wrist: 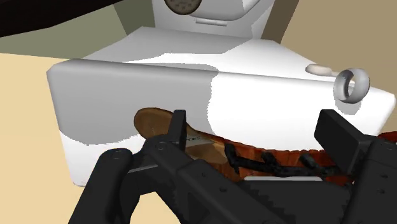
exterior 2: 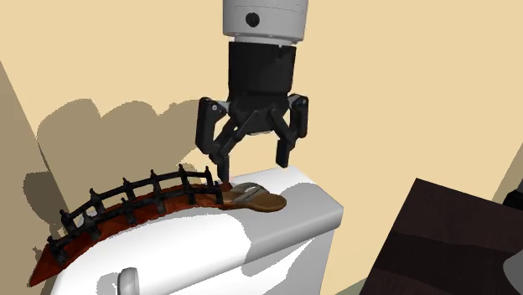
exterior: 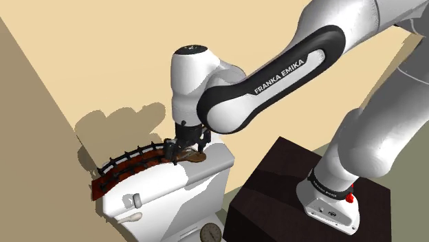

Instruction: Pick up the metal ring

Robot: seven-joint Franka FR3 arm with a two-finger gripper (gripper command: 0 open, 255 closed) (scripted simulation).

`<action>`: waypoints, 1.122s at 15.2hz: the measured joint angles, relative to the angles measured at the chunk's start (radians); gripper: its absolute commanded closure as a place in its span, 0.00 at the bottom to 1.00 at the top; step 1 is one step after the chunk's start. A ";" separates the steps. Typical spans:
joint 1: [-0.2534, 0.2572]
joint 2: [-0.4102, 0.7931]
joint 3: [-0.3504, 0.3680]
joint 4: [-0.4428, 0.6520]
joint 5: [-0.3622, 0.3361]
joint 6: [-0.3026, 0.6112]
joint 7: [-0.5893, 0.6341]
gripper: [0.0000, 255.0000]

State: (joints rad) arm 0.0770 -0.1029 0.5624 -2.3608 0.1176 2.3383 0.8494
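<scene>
Shoulder view: my black gripper [exterior: 185, 147] is down over the white toilet tank [exterior: 172, 187], just above a flat brown sandal-shaped sole [exterior: 192, 157]. A curved red-brown strip with black railing [exterior: 130, 162] runs along the lid. The small pale grey ring [exterior: 131, 201] stands upright at the lid's other end, above the flush lever, well apart from me. Second exterior view: fingers spread open, nothing between them, one tip low at the sole's end by the railing, the other higher over the lid. Wrist view: fingers apart, with the sole and railing strip between and under them; the ring sits near the lid's corner.
</scene>
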 measured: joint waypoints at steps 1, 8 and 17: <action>0.001 0.040 0.014 0.018 -0.033 0.020 0.042 0.00; 0.086 0.360 0.013 0.243 -0.330 0.071 0.350 0.00; 0.281 0.691 -0.099 0.586 -0.535 0.030 0.554 0.00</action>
State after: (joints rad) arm 0.3585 0.5883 0.4632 -1.7746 -0.4175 2.3684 1.4035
